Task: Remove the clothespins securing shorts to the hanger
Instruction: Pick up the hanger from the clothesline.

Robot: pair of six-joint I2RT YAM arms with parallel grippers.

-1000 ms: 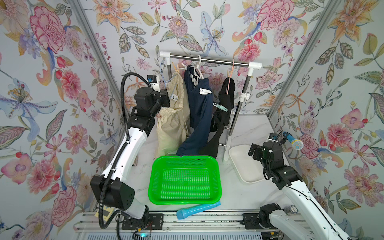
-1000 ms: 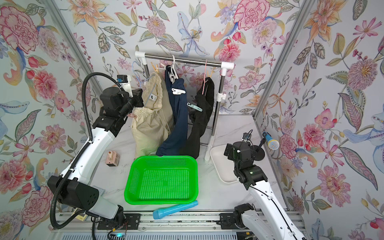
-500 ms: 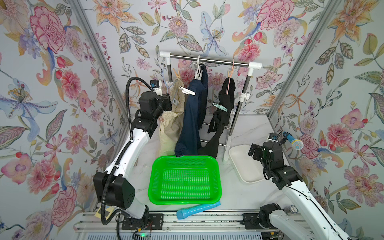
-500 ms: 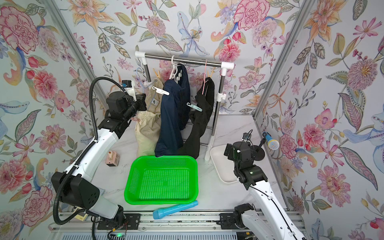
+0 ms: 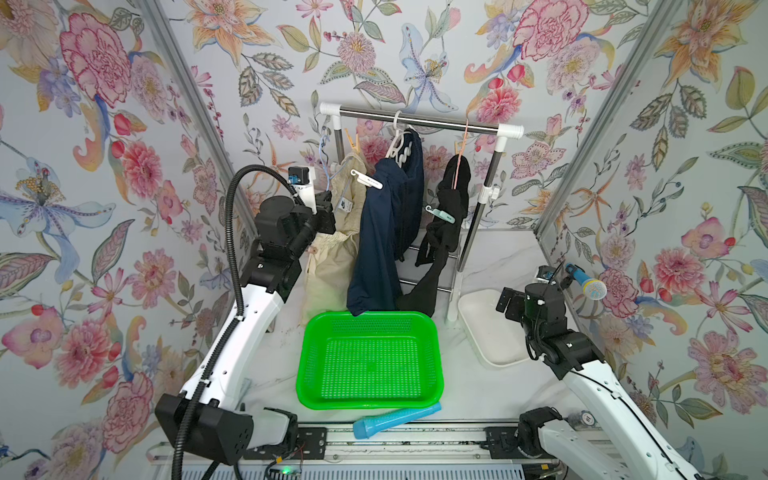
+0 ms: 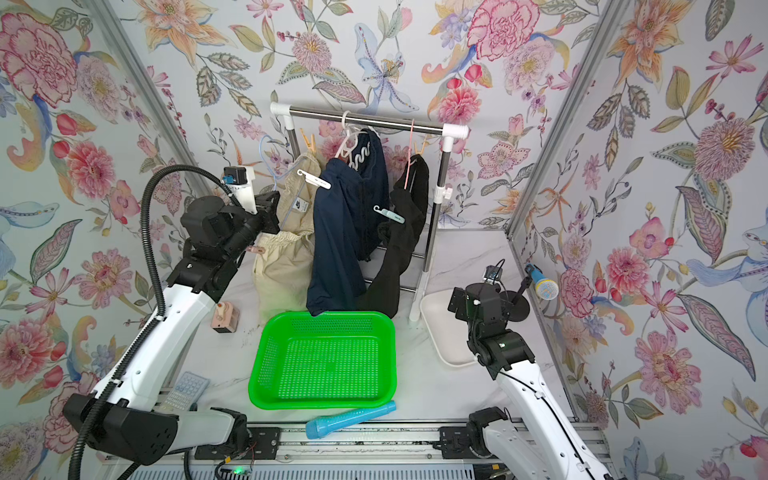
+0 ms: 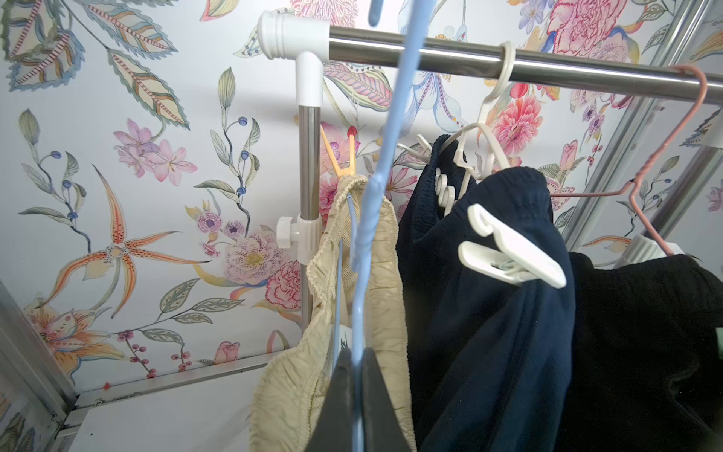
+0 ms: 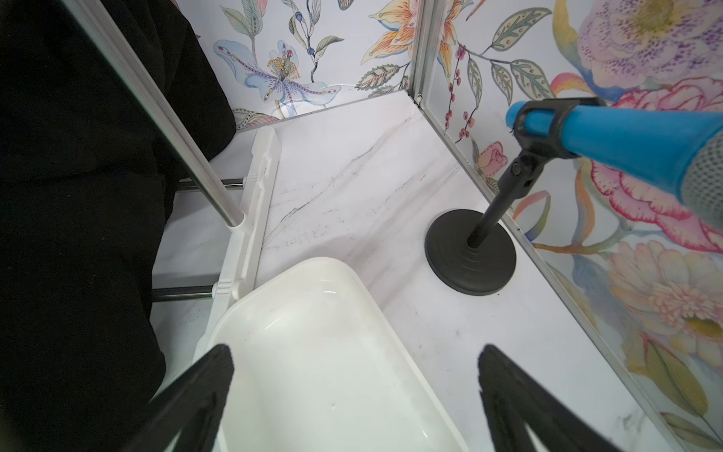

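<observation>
Three shorts hang at the rail: cream (image 5: 332, 266), navy (image 5: 378, 249) and black (image 5: 440, 249). An orange-tan clothespin (image 7: 344, 156) pins the cream shorts to a blue wire hanger (image 7: 367, 219). My left gripper (image 7: 354, 352) is shut on that hanger's wire, and the hook stands off the rail end. A white clip (image 7: 512, 254) bites the navy shorts. On the black shorts sits a teal clip (image 5: 440, 214). My right gripper (image 8: 354, 371) is open and holds nothing, well above the white tray (image 8: 297, 266).
The steel rail (image 5: 415, 122) stands at the back. A green basket (image 5: 370, 318) lies in front of the shorts, with a blue tube (image 5: 395, 419) by its near edge. A microphone stand (image 8: 469, 254) sits by the right wall. A small pink block (image 6: 224, 318) is beside the left arm.
The navy shorts have swung round on their hanger, so the white clip now sits further left. The cream shorts hang narrower beside my left gripper. The right arm has not moved.
</observation>
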